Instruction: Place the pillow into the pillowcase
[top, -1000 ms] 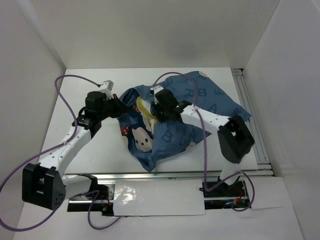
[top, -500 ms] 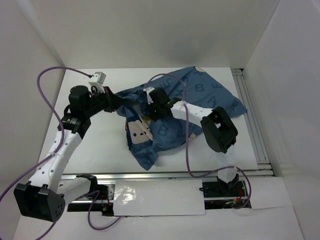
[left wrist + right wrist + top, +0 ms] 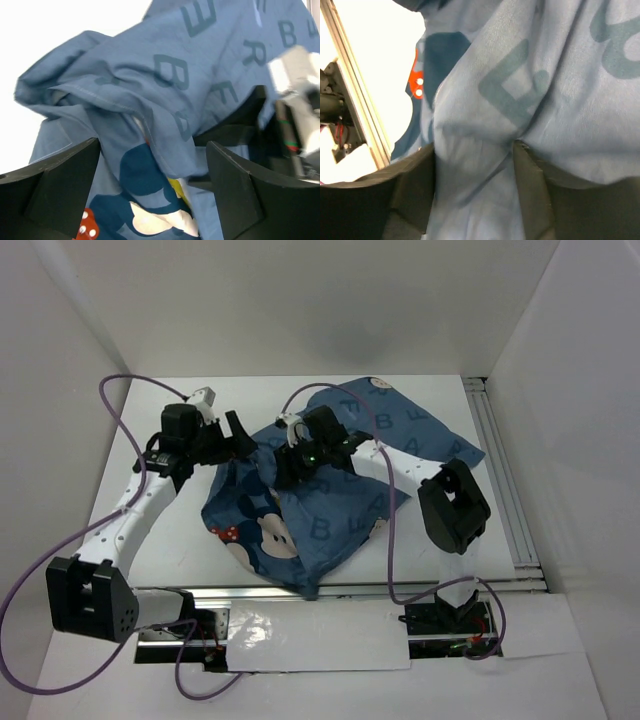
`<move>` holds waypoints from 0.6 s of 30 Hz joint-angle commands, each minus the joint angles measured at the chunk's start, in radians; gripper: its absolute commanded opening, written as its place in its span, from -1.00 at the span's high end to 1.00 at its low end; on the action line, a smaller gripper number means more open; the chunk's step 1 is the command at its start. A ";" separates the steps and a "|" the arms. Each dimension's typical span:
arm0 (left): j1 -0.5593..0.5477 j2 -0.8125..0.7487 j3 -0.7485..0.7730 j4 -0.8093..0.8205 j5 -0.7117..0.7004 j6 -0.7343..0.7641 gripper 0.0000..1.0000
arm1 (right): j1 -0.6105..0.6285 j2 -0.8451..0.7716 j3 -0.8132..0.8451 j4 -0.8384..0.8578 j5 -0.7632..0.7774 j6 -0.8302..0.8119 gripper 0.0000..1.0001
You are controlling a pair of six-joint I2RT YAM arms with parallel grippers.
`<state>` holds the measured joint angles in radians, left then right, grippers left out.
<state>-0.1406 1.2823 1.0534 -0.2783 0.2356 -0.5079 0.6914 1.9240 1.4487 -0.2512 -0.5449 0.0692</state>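
Gaping wide, the left gripper [image 3: 152,147] faces the rumpled left edge of the soft blue pillowcase [image 3: 330,520], a plump letter-printed heap mid-table [image 3: 250,395]. Cloth bunches between the right gripper's [image 3: 472,147] half-parted fingers [image 3: 412,192]; whether they pinch is unclear.

White table [image 3: 270,395], boxed in by white walls: back [image 3: 320,310], left [image 3: 50,390], right [image 3: 570,420]. Aluminium rail [image 3: 500,475] runs along the table's right edge, a second rail [image 3: 330,592] along the near edge. Glossy white sheet [image 3: 310,635] lies just in front of the near one.
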 commanded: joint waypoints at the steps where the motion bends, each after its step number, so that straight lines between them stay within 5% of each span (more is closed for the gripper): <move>1: -0.002 -0.087 0.000 -0.009 -0.106 -0.026 -1.00 | 0.005 -0.114 0.016 -0.011 0.026 -0.002 -0.34; 8: -0.002 -0.121 0.011 -0.145 -0.267 -0.096 -1.00 | 0.005 -0.304 -0.109 -0.002 0.210 0.017 -0.44; 12: -0.002 -0.109 0.072 -0.274 -0.373 -0.138 -1.00 | 0.026 -0.364 -0.172 -0.036 0.285 0.006 -0.32; 16: -0.031 -0.118 0.047 -0.266 -0.303 -0.138 -1.00 | 0.026 -0.413 -0.256 -0.010 0.417 0.038 -0.35; 18: -0.072 -0.118 0.001 -0.181 -0.230 -0.129 -1.00 | 0.026 -0.434 -0.266 0.001 0.592 0.087 -0.55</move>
<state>-0.1642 1.1755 1.0714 -0.5236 -0.0612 -0.6300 0.7113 1.5391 1.2087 -0.2668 -0.1902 0.1020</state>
